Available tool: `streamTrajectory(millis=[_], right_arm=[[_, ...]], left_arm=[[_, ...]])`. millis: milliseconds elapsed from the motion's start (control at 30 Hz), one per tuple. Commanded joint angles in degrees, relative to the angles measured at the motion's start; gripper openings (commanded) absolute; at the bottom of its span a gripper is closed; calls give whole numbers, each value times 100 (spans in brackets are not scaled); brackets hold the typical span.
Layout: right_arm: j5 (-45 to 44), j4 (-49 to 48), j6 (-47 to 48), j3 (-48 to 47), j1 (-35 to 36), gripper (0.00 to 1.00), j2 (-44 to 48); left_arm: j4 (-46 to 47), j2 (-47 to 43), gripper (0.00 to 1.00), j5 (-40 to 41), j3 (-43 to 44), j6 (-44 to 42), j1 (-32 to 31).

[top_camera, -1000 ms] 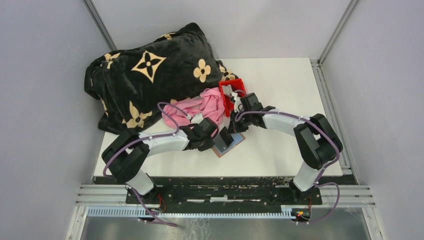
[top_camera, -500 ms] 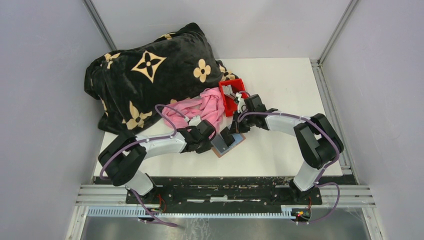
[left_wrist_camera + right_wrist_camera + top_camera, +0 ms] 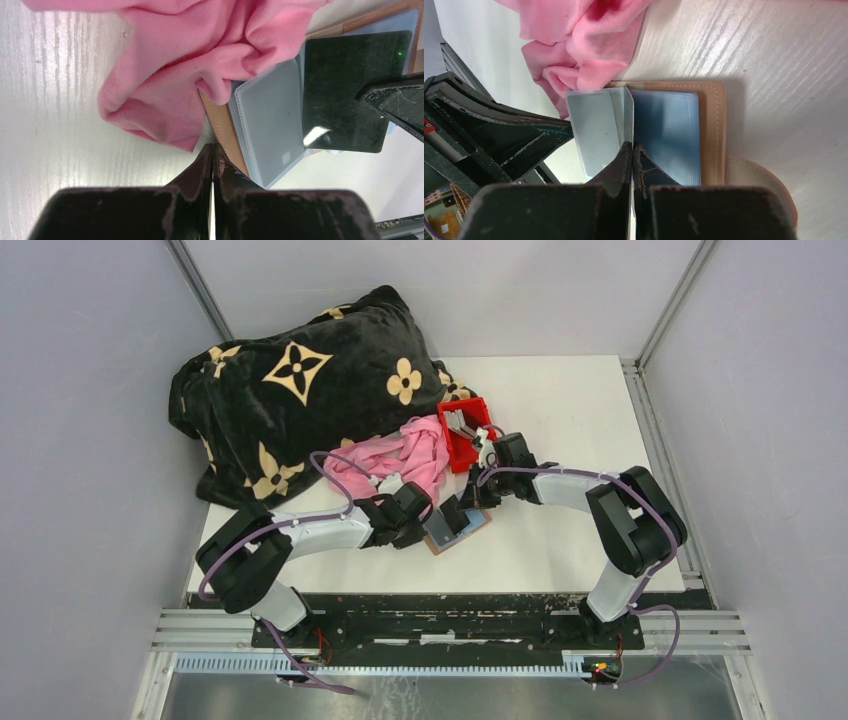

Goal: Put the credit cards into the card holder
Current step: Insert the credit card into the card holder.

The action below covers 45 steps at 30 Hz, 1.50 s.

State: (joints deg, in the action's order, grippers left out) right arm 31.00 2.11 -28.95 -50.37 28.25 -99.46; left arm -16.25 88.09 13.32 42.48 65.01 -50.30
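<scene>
My closed left gripper point(image 3: 213, 150) steadies the card holder point(image 3: 711, 130) at nine o'clock while my right gripper point(image 3: 632, 147) pinches one of its clear sleeves.

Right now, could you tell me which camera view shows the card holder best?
The right wrist view: the card holder lies open, its brown edge, tab and sleeves plain. The left wrist view has it partly under the pink cloth; the top view shows just a small sliver.
</scene>
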Motion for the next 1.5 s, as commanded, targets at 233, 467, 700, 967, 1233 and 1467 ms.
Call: streamTrajectory(millis=[233,467,700,967,1233,1467], right_arm=[[88,-482,-304,549,3,1,80],[35,-600,-411,829,-3,1,179],[7,-684,-456,1060,-2,1,251],[114,-847,-532,1177,1,1,139],[72,-856,-567,1187,2,1,52],[-39,-968,-780,1278,18,1,-40]], left_arm=[[-379,585,5,26,-120,16,-38],[-409,642,5,66,-162,47,-40],[-462,788,4,122,-147,9,-37],[-467,1058,4,206,-54,-117,-41],[-460,1304,3,207,92,-234,-37],[-378,1373,3,161,112,-261,-36]])
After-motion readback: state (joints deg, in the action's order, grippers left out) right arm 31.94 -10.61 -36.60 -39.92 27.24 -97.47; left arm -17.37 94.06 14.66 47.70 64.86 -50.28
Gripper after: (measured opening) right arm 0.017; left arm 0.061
